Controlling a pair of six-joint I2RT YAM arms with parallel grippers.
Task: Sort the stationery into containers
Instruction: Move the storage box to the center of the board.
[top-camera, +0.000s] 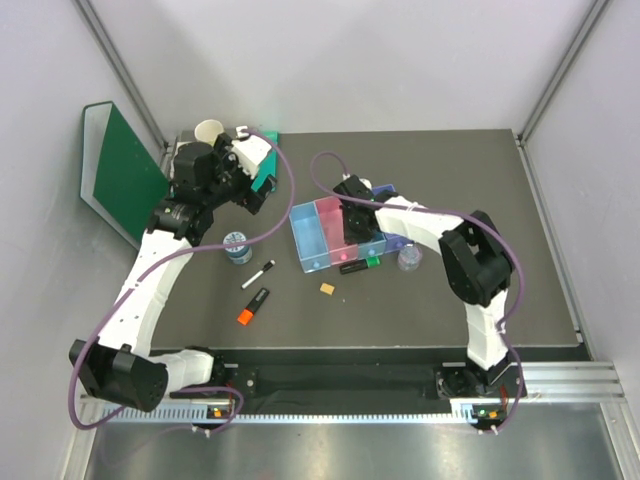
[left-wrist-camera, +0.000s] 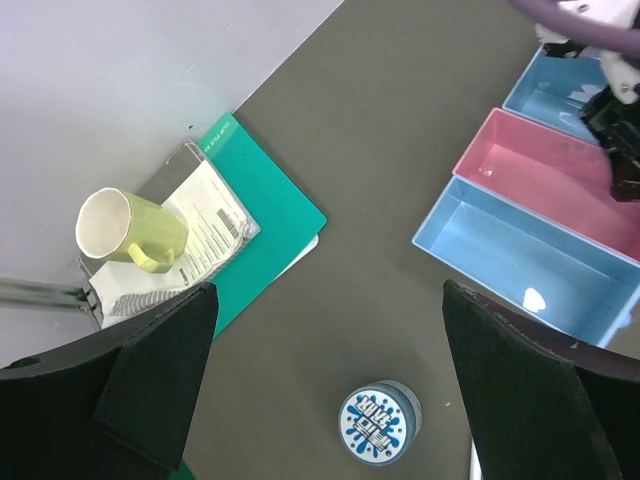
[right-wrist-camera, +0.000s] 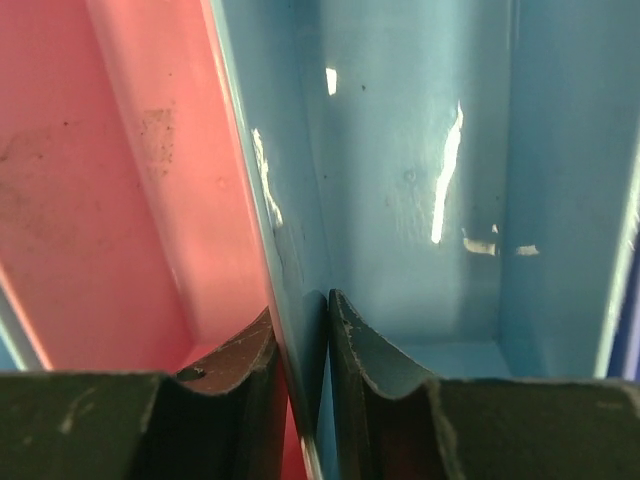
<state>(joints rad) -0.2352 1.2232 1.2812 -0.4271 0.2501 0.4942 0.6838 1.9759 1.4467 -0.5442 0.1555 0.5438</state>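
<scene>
Nearest the arm bases, an orange-capped highlighter (top-camera: 253, 305) lies on a diagonal, cap toward the near left and body toward the far right. A tiny tan block (top-camera: 327, 288) sits apart to its right. A little farther out, a slim white pen (top-camera: 258, 275) lies on much the same diagonal, dark tip to the far right. A green-capped highlighter (top-camera: 360, 265) lies almost straight across, cap to the right, just beside the near edge of the row of bins (top-camera: 310, 240). A clear tub (top-camera: 410, 259) stands near the row's right end, and the blue-patterned tin (left-wrist-camera: 378, 422) stands well off to its left. The row's long axis runs left to right, slightly skewed, with each bin reaching away from the bases. The right gripper (right-wrist-camera: 300, 315) pinches the wall between the pink bin (right-wrist-camera: 120, 200) and the blue bin (right-wrist-camera: 420, 150), one finger in each. The likely trouble is that any pull or lift drags the whole joined row, which could shove the green-capped highlighter and the tub aside. Farther left, the left gripper (left-wrist-camera: 328, 290) hangs high beyond the tin, fingers spread wide and holding nothing. An off-centre approach could land a finger on the lid or push the tin away. Beyond lie the green folder (top-camera: 125, 175) and a cup (left-wrist-camera: 130, 230).
</scene>
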